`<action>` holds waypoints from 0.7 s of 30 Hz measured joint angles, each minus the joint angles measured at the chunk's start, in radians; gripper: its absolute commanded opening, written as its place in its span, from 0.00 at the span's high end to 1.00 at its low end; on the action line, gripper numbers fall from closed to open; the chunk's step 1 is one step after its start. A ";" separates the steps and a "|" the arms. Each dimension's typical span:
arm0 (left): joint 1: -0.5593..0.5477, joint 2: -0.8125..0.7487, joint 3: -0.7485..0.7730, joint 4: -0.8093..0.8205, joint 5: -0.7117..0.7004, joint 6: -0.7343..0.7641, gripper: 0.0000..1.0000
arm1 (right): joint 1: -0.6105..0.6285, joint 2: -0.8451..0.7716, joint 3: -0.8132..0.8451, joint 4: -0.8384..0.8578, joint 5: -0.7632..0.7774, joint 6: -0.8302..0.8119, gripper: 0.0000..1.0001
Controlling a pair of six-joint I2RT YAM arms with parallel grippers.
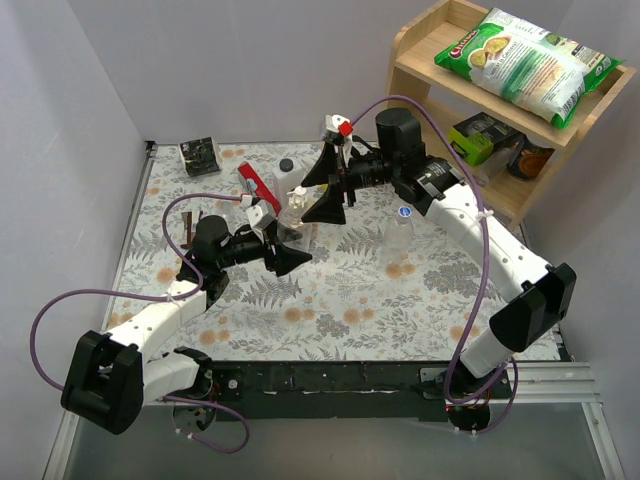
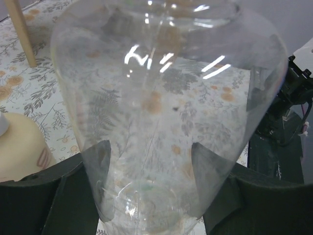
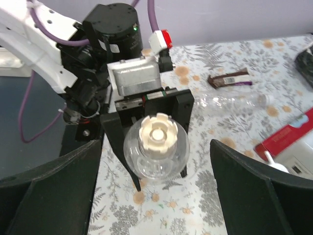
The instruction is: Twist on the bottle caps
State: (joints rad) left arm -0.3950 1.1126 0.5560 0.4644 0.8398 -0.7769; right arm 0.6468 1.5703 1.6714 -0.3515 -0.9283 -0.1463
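Bottle point(image 3: 156, 164) clamped in left gripper point(image 2: 152, 193); pale cap point(image 3: 157, 134) on top of bottle; we see right gripper point(image 1: 322, 187) jaws wide apart, near bottle top.

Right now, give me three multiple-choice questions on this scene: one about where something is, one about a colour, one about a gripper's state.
1. Where does the green snack bag lie? A on the table; B on the wooden shelf, top board; C on its lower board.
2. What colour is the cap on the bottle held in the left gripper? A blue; B red; C pale cream.
3. How is the right gripper? A open; B shut on the cap; C shut on the bottle.
Answers: 1 B, the bag rests on the top board. 2 C, the right wrist view shows it pale. 3 A, its fingers stand wide apart either side of the bottle.
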 measured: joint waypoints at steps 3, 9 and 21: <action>-0.006 0.000 0.002 -0.004 0.014 0.007 1.00 | 0.012 0.030 0.002 0.047 -0.057 0.044 0.02; -0.008 0.003 0.022 -0.013 0.022 0.011 1.00 | 0.057 0.056 0.000 0.112 -0.123 0.094 0.02; -0.011 0.028 0.025 0.031 0.028 -0.100 1.00 | 0.061 -0.012 -0.092 0.130 -0.052 0.039 0.02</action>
State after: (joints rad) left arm -0.4061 1.1408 0.5812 0.4950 0.8677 -0.8768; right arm 0.7082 1.5585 1.5799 -0.2214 -0.9802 -0.1074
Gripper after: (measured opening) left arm 0.622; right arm 0.983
